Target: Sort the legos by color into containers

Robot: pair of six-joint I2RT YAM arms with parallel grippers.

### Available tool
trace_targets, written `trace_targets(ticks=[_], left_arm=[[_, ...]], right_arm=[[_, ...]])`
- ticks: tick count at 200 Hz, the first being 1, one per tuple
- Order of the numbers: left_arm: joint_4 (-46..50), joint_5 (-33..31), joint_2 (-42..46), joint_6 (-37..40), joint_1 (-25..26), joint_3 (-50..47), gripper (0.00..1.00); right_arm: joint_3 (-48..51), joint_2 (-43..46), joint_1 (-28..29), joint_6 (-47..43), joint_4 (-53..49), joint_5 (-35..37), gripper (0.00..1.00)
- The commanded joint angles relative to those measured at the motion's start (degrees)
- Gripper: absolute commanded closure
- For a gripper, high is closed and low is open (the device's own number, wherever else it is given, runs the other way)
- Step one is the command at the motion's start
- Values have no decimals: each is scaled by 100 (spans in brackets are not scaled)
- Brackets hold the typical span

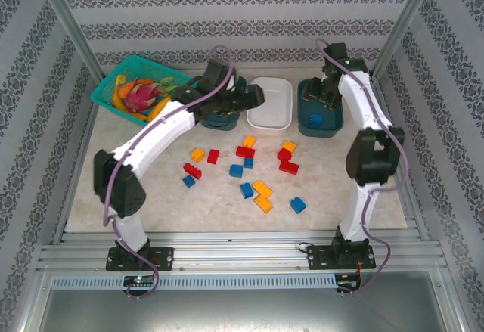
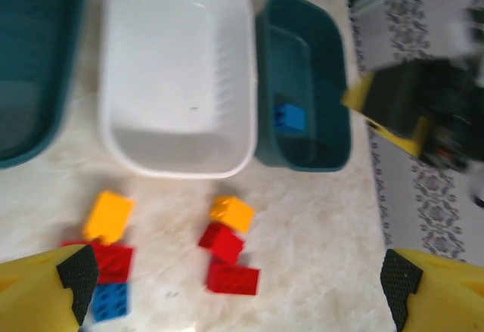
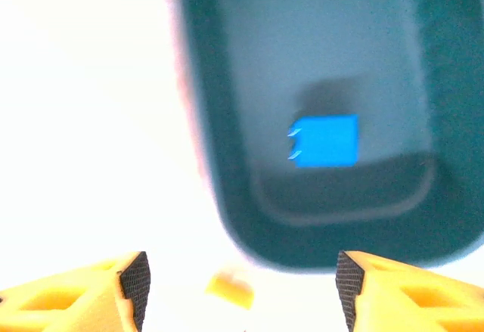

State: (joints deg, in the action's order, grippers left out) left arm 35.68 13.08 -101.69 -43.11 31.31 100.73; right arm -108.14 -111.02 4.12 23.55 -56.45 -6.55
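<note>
Blue lego clear of tub walls

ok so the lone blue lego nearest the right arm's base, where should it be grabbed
Grip the blue lego across two opposite side walls, coming straight down from above. It sits low on the table, apart from the orange bricks to its left, so the jaws should fit on both sides. It looks slightly turned, so line the jaws up with its edges.
</note>
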Motion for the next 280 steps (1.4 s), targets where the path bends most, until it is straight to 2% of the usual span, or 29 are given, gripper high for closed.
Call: trace_targets(ticks=[1, 27, 61, 79, 112, 128, 148, 181, 256, 280], left_arm=[[805, -561, 817, -80, -304, -763, 2], [1124, -920, 1442, 417, -457, -1552, 3], [1559, -1126, 1737, 1139, -604, -2171, 7], [1533, -1119, 1793, 1252, -657, -2547, 7], [1348, -1060, 1555, 1568, -730, -2809, 11], [1419, -1205, 1253, 2141, -747, -2689, 16], [1740, -1409, 703, 2896, -773, -2317, 19], [2002, -1388, -109, 3845, -793, -1871, 27], [1930, -1400, -930, 4203, -975, -1634, 28], [1928, -1387, -1155, 4199, -1016, -1520, 32]], right_arm=[[1345, 1520, 597, 94, 1382, -434, 30], [3205, 3103, 1244, 31, 2691, -763, 26], [5172, 4769, 2046, 159, 4038, -1222, 24], [6002, 5471, 2581, 153, 4475, -1106, 20], [6971, 6268, 3509, -104, 4594, -657, 18], [7235, 6472, 3754, -114, 4504, -381, 16], [7394, 6589, 3763, -58, 4464, -288, 16], [7336, 6474, 3761, -197, 4402, -318, 14], [7308, 6036, 3760, -184, 4600, -765, 13], [7251, 5927, 3756, -211, 4557, -787, 13]])
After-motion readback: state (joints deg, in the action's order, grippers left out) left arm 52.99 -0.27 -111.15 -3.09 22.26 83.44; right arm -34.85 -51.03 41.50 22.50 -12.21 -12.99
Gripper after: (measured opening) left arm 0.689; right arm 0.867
